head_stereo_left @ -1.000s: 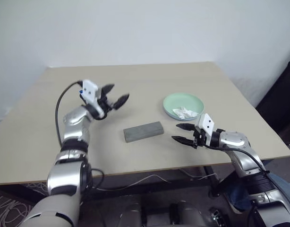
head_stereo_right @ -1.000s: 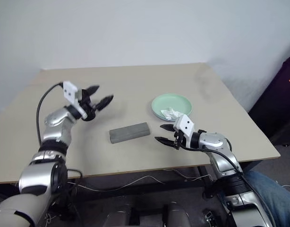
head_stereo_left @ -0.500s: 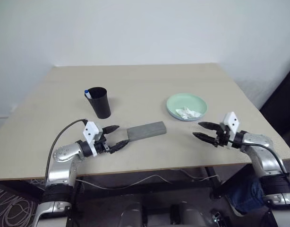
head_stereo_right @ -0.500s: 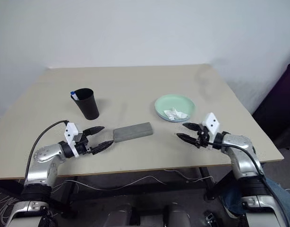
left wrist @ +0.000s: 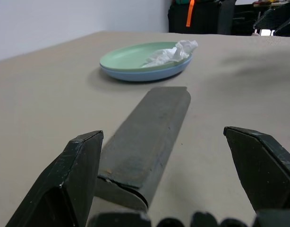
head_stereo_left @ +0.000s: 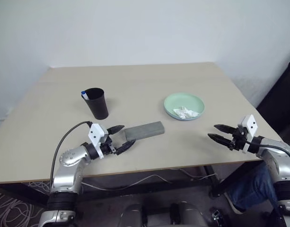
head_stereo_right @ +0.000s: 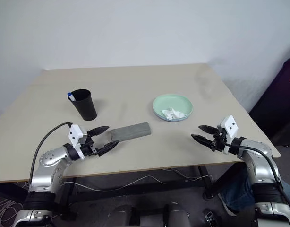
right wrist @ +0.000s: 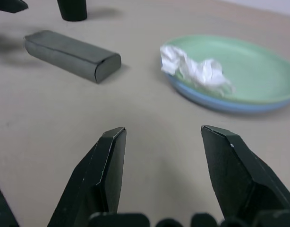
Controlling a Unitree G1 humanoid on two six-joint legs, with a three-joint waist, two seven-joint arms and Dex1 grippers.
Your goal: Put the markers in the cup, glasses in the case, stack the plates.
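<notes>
Both tools gape near table's [head_stereo_left: 192,71] front edge

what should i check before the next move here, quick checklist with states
1. Marker in the cup: ok, blue cap shows at the rim.
2. Plates stacked: ok, mint green sits on light blue.
3. Case lid closed: ok.
4. Glasses inside the case: cannot tell.
5. Left gripper open and empty: ok, fingers flank the case's near end.
6. Right gripper open and empty: ok, apart from the plates.
7. Crumpled tissue lies on the top plate: not ok if the plates should be bare.
</notes>
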